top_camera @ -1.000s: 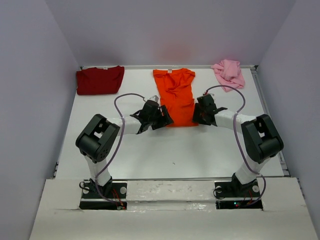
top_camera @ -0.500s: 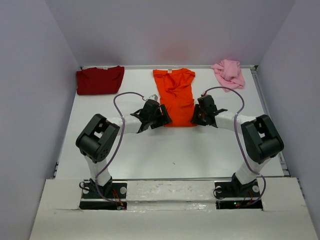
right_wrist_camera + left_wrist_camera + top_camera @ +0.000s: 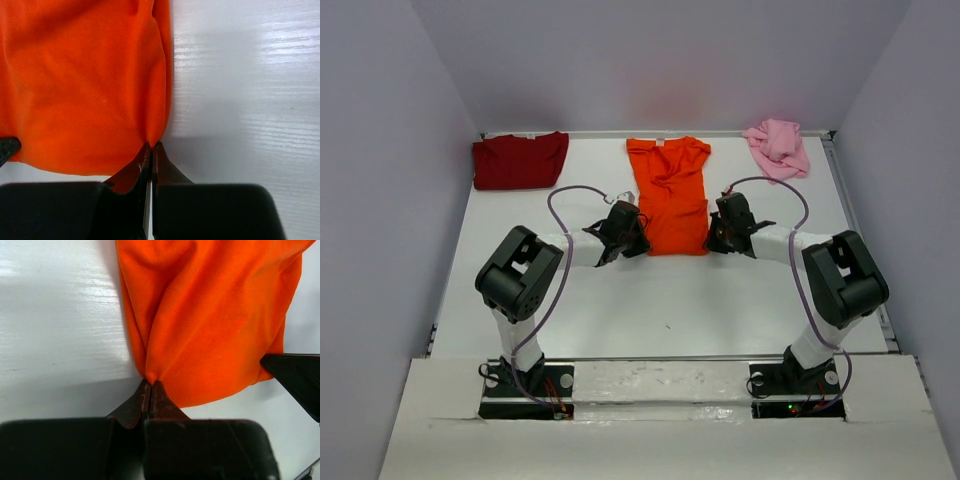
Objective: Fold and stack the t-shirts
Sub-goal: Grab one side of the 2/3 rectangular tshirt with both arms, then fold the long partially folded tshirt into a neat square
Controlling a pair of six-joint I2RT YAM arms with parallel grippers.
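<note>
The dark red t-shirt [image 3: 520,160] lies folded at 10 o'clock on the table [image 3: 620,310]. The left fingers [image 3: 148,389], wide a second ago, now pinch the near left hem corner of the orange t-shirt [image 3: 670,195], which lies flat at 12 o'clock. The right fingers [image 3: 155,150] have also closed, on its near right corner. The pink t-shirt [image 3: 778,147] lies crumpled at 1 o'clock.

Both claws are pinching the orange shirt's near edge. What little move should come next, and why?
Probably draw both corners back toward the near side, dragging the orange shirt closer and straightening it. The left gripper and right gripper are each shut on a near corner of its hem, and it lies stretched lengthwise on the table.
</note>
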